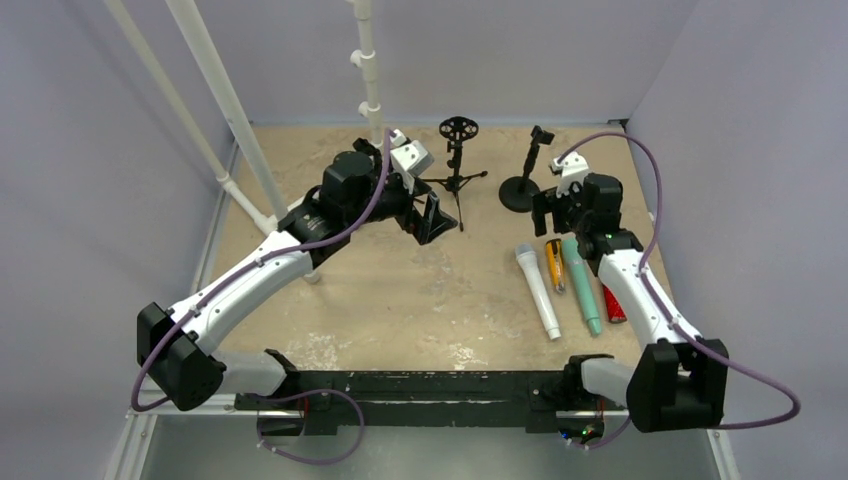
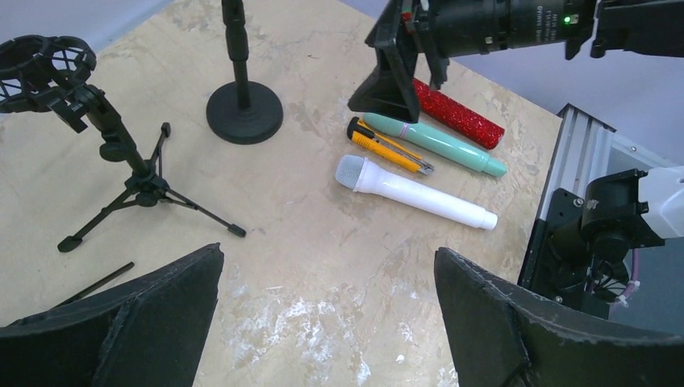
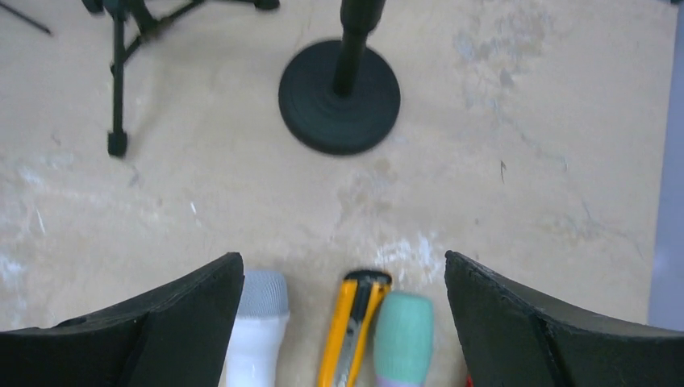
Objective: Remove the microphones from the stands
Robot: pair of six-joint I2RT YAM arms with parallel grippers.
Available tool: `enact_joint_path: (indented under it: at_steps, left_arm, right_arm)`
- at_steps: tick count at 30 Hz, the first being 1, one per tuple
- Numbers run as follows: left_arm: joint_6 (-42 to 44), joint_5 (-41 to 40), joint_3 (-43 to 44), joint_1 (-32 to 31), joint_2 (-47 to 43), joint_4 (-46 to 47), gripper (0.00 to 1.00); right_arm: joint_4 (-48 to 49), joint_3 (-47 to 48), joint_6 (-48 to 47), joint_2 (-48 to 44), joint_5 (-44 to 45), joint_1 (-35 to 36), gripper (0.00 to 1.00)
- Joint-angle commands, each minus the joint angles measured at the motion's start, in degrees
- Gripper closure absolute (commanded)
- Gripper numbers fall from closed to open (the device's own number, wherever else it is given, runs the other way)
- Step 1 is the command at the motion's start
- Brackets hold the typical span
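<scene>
Top external view: your round-base stand and tripod stand are bare, the white microphone and teal microphone lie on the counter; right tool and left tool gape empty. Looks finished.

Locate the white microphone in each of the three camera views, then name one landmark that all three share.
Top external: the white microphone lies right of centre, the leftmost of the row of items beside the right arm.
Left wrist: it lies just right of centre, grille end pointing left.
Right wrist: only its grille end shows, at the bottom edge, left of the orange knife.
Shared landmark: the round-base stand.
</scene>
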Motion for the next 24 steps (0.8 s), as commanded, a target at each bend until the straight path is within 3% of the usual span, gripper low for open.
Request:
enact_joint_path:
  at_steps: [1, 5, 11, 24]
  left_arm:
    - [0.46, 0.47, -0.13, 0.33, -1.75, 1.54, 0.0]
    - [0.02, 1.32, -0.25, 0.33, -2.05, 1.56, 0.0]
    - [0.2, 1.54, -0.98, 0.33, -3.13, 2.09, 0.0]
    - [0.72, 2.17, -2.89, 0.33, -4.85, 3.35, 0.0]
  right_arm:
    - [-16.44, -0.52, -5.83, -4.32, 3.43, -0.1, 0.1]
    - [-22.3, -1.33, -7.39, -5.76, 3.91, -0.02, 0.17]
    - [-25.52, -1.9, -7.0, -3.98, 3.09, -0.09, 0.34]
    - [-25.27, -2.43, -5.84, 3.37, 2.8, -0.05, 0.46]
